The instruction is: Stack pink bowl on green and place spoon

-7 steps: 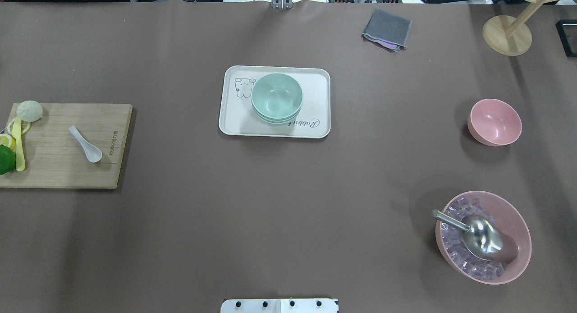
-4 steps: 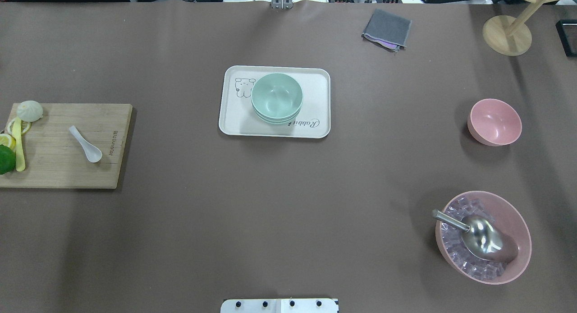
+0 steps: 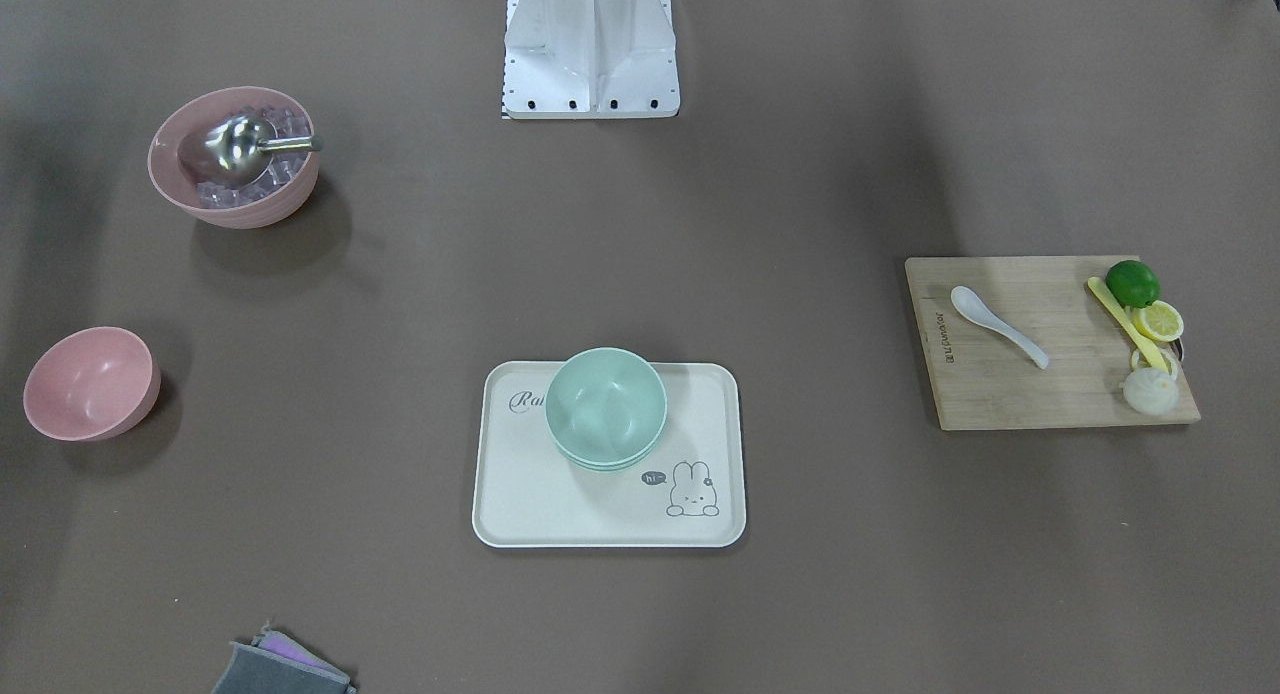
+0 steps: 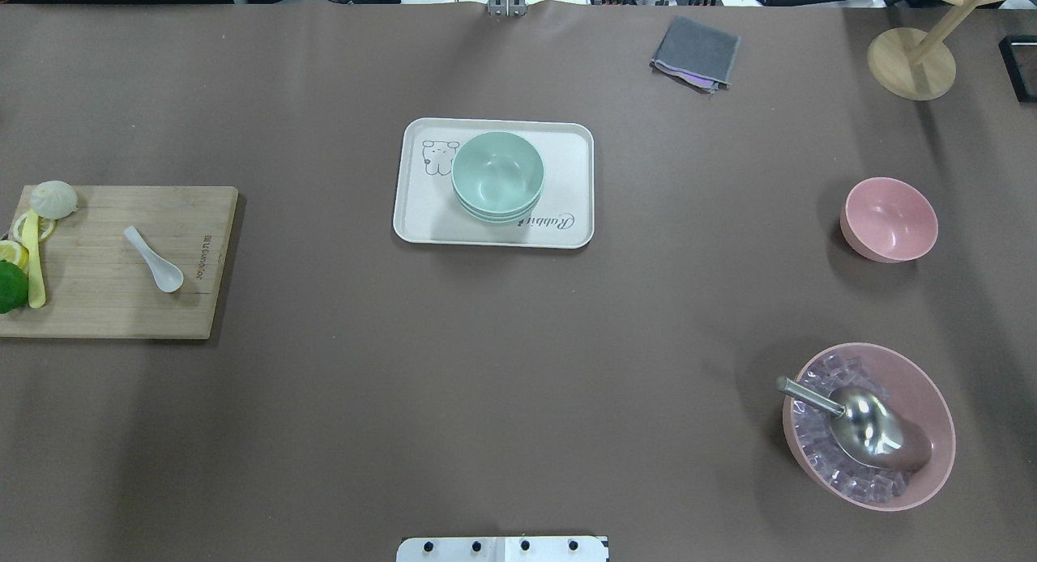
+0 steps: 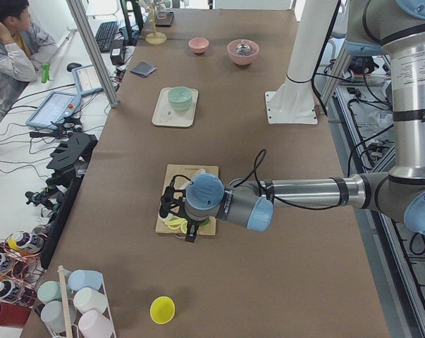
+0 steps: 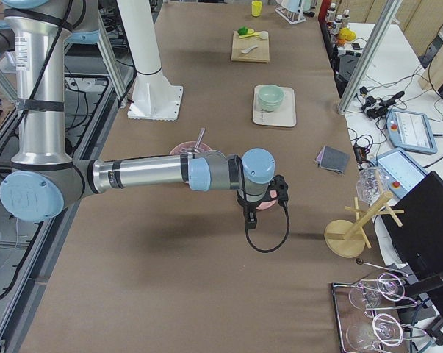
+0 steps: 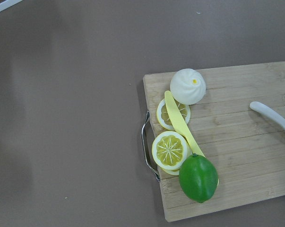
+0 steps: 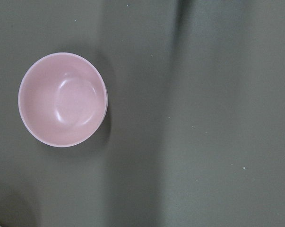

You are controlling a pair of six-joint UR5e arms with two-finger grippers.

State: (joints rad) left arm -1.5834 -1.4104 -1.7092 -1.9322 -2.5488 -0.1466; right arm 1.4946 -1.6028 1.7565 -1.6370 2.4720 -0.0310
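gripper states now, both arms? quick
Left gripper: open, over the cutting board.
Right gripper: open, over the pink bowl.

A long table (image 4: pixel 518 343) with a dull brown cover fills the middle of the room, and soft, broad shadows lie on it. Along one long side stands a white bench (image 5: pixel 22 169) with cables (image 5: pixel 15 151), a tablet (image 5: pixel 53 109) and a keyboard (image 5: pixel 108 32). A slanted metal post (image 5: pixel 92 49) rises at the table's edge. A person (image 5: pixel 11 42) sits at the bench.
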